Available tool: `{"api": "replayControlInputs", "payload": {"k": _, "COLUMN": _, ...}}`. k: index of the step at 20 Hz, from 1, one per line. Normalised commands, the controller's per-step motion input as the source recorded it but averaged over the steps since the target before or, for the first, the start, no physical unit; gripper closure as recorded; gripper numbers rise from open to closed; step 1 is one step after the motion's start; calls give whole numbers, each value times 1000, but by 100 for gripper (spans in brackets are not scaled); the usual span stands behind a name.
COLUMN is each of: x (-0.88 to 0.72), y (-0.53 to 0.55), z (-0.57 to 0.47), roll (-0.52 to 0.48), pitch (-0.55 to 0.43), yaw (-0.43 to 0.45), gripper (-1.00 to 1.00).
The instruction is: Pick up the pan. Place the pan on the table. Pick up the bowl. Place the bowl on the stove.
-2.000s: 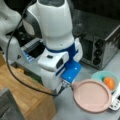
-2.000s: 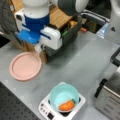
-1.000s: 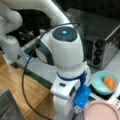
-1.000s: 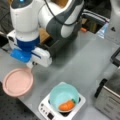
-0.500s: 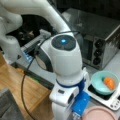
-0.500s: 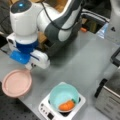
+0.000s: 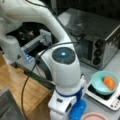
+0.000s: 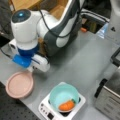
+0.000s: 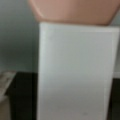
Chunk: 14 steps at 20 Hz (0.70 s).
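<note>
Gripper [image 8: 31, 68] on the pan [image 8: 19, 84] handle above the table [image 8: 75, 65] (grip state: holding), bowl [image 8: 63, 96] on stove [image 8: 46, 110].

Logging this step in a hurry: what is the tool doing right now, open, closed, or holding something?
Tool: closed, holding the pan's white handle above the table.

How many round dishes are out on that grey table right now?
1. A pinkish pan is held above the table at a front view's bottom left, below the arm. A teal bowl holding something orange sits on the small white stove. Others may be hidden behind the arm.
</note>
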Motion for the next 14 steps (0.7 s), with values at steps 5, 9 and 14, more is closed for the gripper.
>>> {"api": "replayControlInputs", "payload": {"k": 5, "x": -227, "y": -24, "z": -120, "roll": -95, "pitch": -172, "yaw": 27, "gripper": 100}}
{"api": "replayControlInputs", "payload": {"k": 9, "x": -260, "y": -16, "z": -118, "roll": -104, "pitch": -202, "yaw": 25, "gripper": 100}}
{"api": "replayControlInputs", "payload": {"k": 14, "x": -271, "y": -4, "z": -121, "roll": -138, "pitch": -238, "yaw": 21, "gripper": 100}}
